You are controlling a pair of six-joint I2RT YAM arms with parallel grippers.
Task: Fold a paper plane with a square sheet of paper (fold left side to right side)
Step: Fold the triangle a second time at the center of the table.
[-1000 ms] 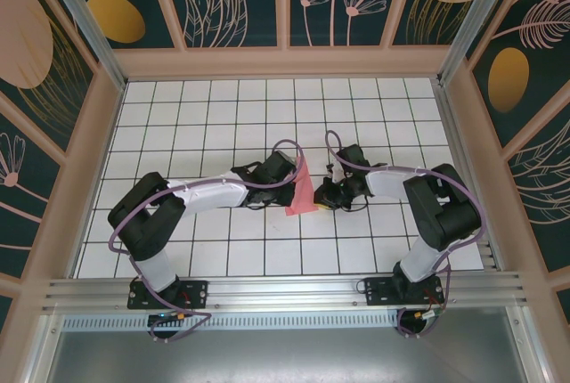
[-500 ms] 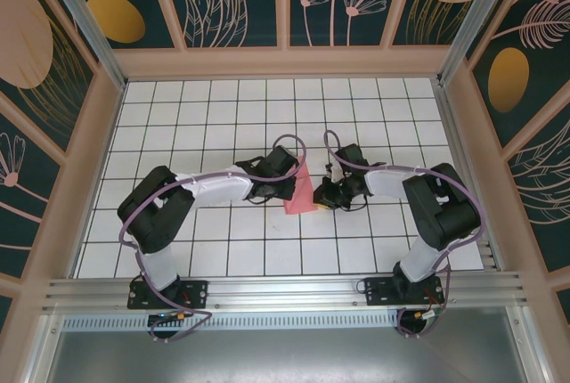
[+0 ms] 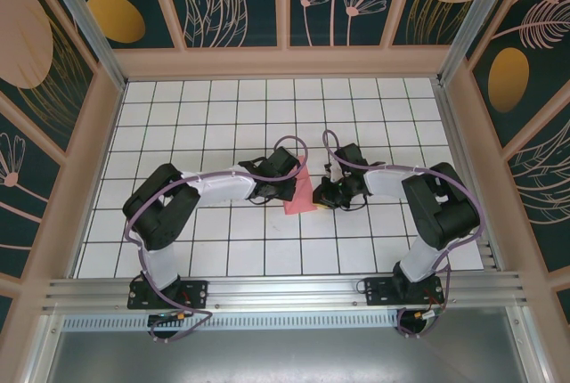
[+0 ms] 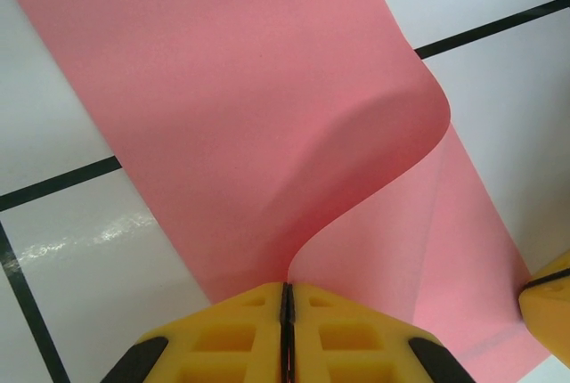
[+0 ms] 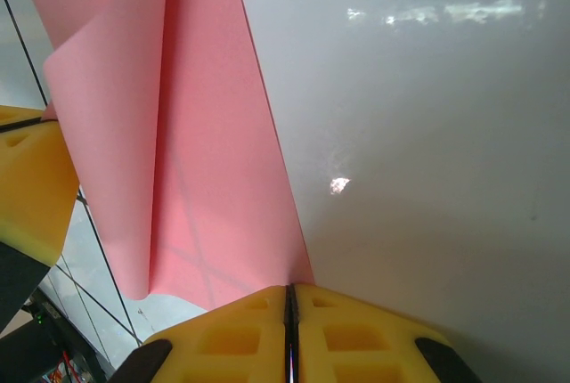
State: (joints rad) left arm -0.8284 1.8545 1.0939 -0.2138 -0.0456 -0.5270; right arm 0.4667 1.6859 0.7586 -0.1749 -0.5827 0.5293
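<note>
Flap of the square sheet of paper (image 3: pixel 298 196) arches lower than a second ago; left gripper (image 4: pixel 287 290) and right gripper (image 5: pixel 290 290) each pinch an edge, fold looks nearly closed

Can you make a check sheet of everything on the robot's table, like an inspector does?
Surface: white tiled table with dark grid lines, glossy.
Job's things: pink paper between the two grippers, one side lifted and curling over the rest.
Clutter: nothing seen.
Grippers: left gripper shut on the paper's curled side; right gripper shut on another edge.
Cables: purple cables loop along both arms.
Surroundings: dark flower-painted walls; metal rail at the near edge.
</note>
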